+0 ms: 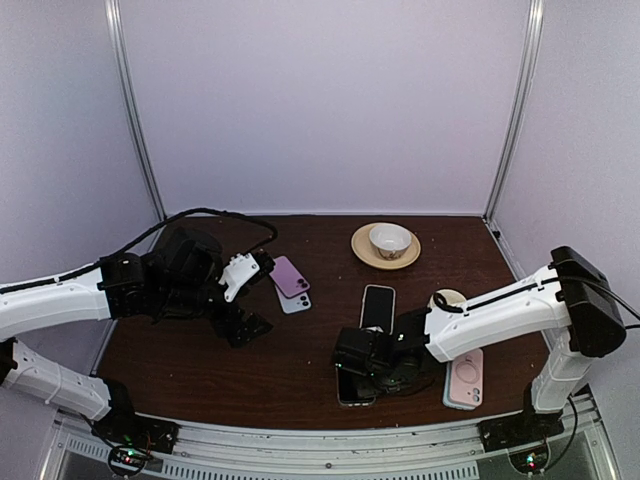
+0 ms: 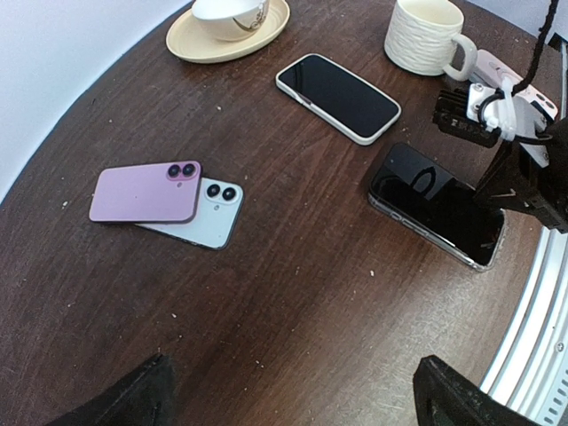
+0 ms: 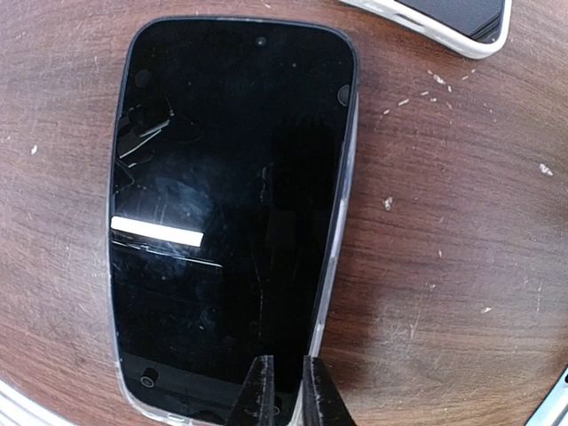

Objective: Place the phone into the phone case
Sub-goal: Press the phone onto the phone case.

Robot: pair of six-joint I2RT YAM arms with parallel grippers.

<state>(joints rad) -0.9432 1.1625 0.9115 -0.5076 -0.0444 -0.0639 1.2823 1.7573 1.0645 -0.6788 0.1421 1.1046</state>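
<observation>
Phone (image 3: 231, 222), black-screened, lies flat inside a clear case (image 3: 344, 177) directly under the right gripper, the clear rim showing along its right side and bottom end. At the far left, the left gripper (image 1: 255, 297) hangs above the brown table (image 2: 266, 311) with its fingers spread wide and nothing between them. Just ahead of it a purple phone (image 2: 142, 191) lies face down, overlapping a pale blue phone (image 2: 209, 213). Farther ahead of it, a white-rimmed phone (image 2: 337, 96) lies screen up. Beyond that stands a yellow saucer (image 2: 191, 44) with a bowl (image 2: 231, 11) on it. The right gripper (image 3: 286, 390) is over the phone's bottom end, fingers drawn almost together with only a slit between; whether they pinch anything I cannot tell. A white mug (image 2: 424, 35) stands behind the gripper's arm. A pink case (image 1: 465, 378) lies in front of that arm.
</observation>
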